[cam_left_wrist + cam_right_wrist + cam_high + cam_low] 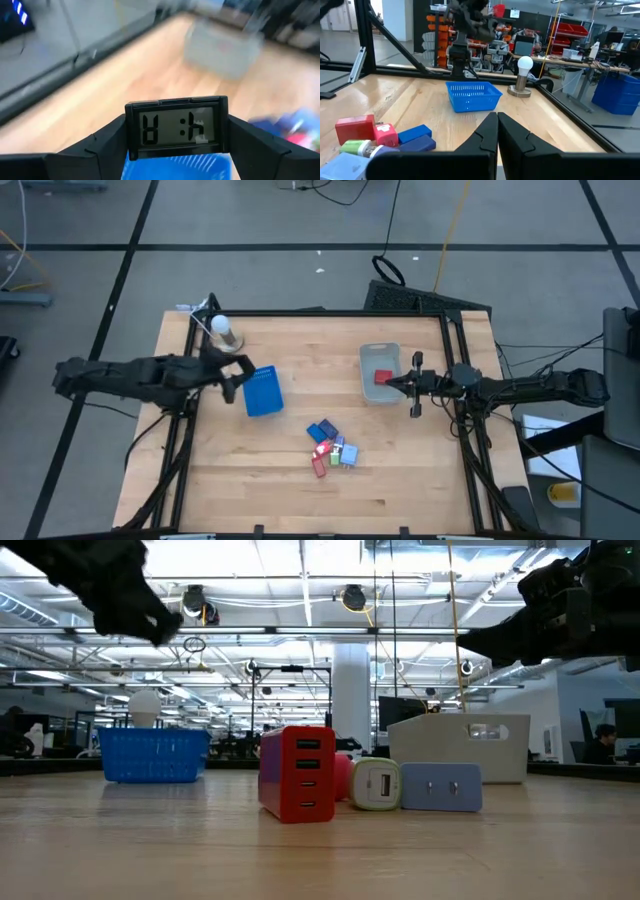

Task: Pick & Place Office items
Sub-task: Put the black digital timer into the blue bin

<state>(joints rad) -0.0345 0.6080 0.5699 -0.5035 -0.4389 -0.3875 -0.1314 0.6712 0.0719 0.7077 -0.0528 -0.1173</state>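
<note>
My left gripper (236,383) is shut on a small black digital clock (176,127), above the left edge of the blue tray (263,391). The tray shows just below the clock in the left wrist view (175,167). Several small office items in red, blue, green and purple lie in a pile (331,448) on the table's middle, and also show in the low view (360,780). My right gripper (395,383) is shut and empty over the clear bin (380,360). A red item (382,376) lies in that bin. My left gripper pinches the black clock by its two short ends (131,131) between its two fingers (100,145). The display faces back toward the wrist. The clock is lifted clear, level, above the blue tray.
A white light bulb on a round stand (223,330) stands at the far left, just behind the blue tray. A black frame (320,312) runs around the wooden table. Bare wood lies along the near edge (300,500).
</note>
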